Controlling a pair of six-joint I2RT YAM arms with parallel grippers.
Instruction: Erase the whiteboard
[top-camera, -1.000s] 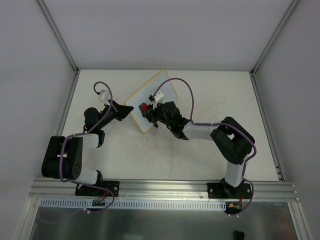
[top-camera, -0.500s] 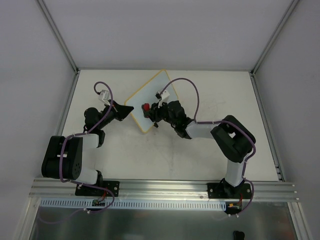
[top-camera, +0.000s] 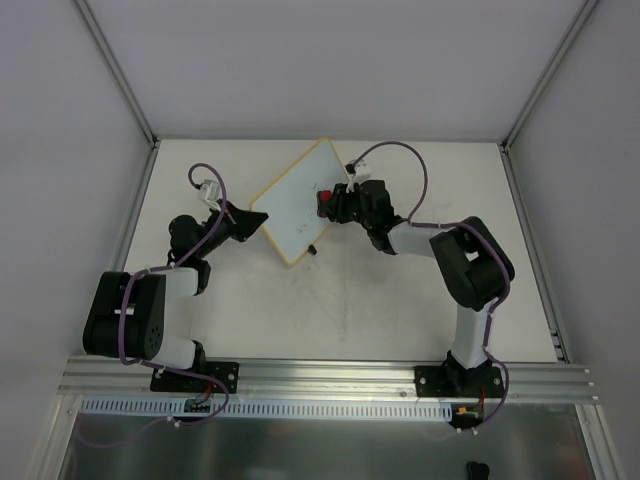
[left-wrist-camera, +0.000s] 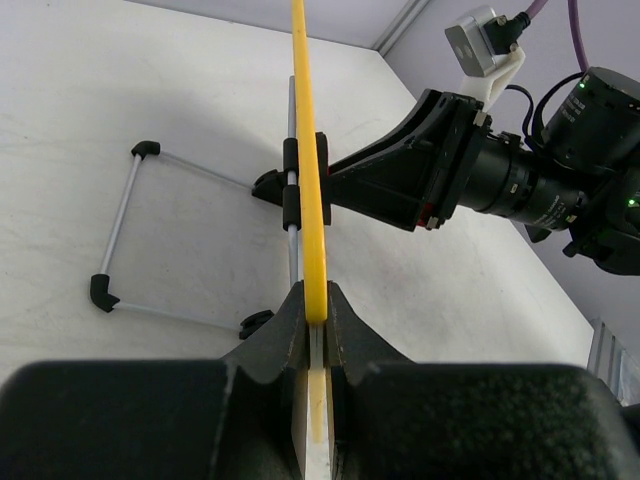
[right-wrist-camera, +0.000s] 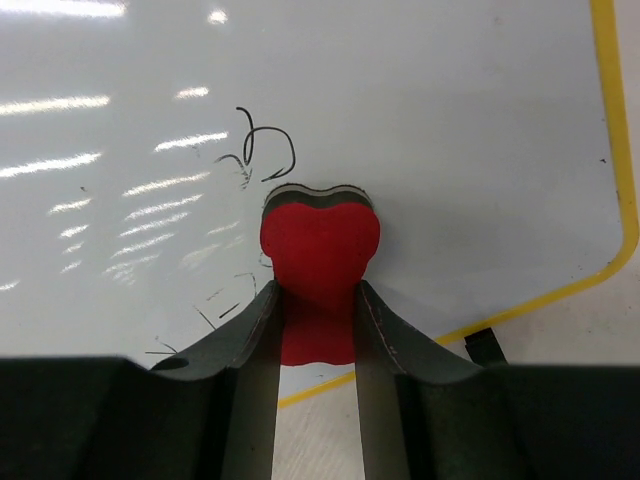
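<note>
Left gripper (left-wrist-camera: 316, 303): jaws closed tight on the whiteboard's (top-camera: 290, 200) yellow edge. Whiteboard sits cornerwise at the far middle of the table (top-camera: 400, 300), with thin dark marks on its face. Right gripper (right-wrist-camera: 318, 300): jaws clamped on a red eraser (right-wrist-camera: 320, 235), which is against the board face.

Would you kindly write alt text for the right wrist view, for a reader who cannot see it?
The right gripper holds a red heart-shaped eraser against the whiteboard, just below a few thin dark pen marks. The board's yellow frame curves round its corner at the lower right, with a black foot beside it.
</note>
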